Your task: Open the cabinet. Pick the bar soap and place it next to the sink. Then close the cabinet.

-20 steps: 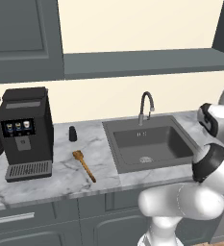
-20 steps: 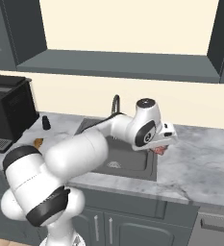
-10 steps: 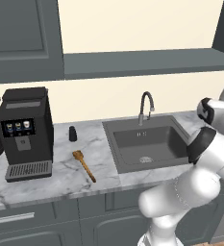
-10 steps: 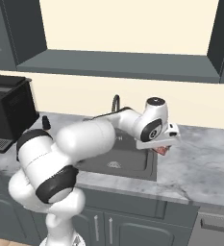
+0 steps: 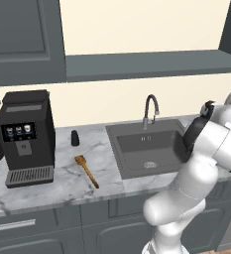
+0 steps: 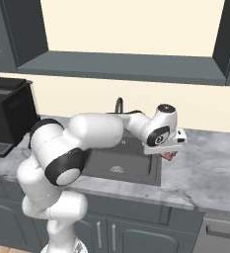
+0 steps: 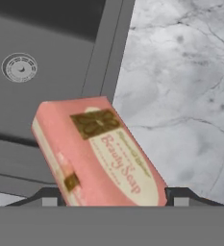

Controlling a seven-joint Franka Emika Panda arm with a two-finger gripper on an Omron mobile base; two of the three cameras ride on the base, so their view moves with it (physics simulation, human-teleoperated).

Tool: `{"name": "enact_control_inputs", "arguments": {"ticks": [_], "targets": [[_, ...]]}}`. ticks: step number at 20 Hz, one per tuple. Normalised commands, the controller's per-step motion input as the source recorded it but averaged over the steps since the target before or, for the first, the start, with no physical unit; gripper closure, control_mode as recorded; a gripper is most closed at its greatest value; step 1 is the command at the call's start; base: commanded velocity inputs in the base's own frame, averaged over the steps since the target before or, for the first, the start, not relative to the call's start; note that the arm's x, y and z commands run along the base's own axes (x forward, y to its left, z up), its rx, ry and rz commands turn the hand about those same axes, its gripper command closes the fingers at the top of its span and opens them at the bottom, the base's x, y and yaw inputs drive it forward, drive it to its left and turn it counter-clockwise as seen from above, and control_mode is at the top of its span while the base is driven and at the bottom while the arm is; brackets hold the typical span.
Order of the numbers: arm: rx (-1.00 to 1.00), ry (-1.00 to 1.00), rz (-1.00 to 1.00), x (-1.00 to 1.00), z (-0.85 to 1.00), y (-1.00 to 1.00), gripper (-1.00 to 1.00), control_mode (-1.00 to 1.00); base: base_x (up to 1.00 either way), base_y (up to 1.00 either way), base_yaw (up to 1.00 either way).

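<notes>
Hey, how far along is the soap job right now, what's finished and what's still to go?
Done: the cabinet stands open, its shelf bare, and the soap is out. In hand: the pincer grips the pink bar soap, hanging over the right rim of the sink with marble counter just beyond. Left: set the soap on that counter beside the sink, let go, then shut the cabinet.

Pink bar soap [image 7: 101,153] tilted over sink [image 7: 46,72] edge, cabinet [image 6: 121,66] open

End effector [image 6: 169,154] with bar soap [image 6: 169,155] shifted slightly right.
</notes>
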Motion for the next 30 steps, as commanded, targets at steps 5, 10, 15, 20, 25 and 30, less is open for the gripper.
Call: {"name": "enact_control_inputs", "arguments": {"ticks": [5,10,15,20,25,30], "targets": [[0.00,0.00,0.00,0.15,-0.35,-0.38,1.00,-1.00,0.00,0.00,0.00],[0.00,0.04,0.00,0.17,-0.34,-0.24,1.00,-1.00,0.00,0.00,0.00],[0.00,0.01,0.02,0.04,-0.17,-0.09,1.00,-1.00,0.00,0.00,0.00],[0.02,0.00,0.08,0.00,-0.01,0.00,1.00,-1.00,0.00,0.00,0.00],[0.00,0.00,0.07,0.02,-0.16,0.03,1.00,-1.00,0.00,0.00,0.00],[0.00,-0.02,0.02,0.15,-0.10,0.19,1.00,-1.00,0.00,0.00,0.00]]}}
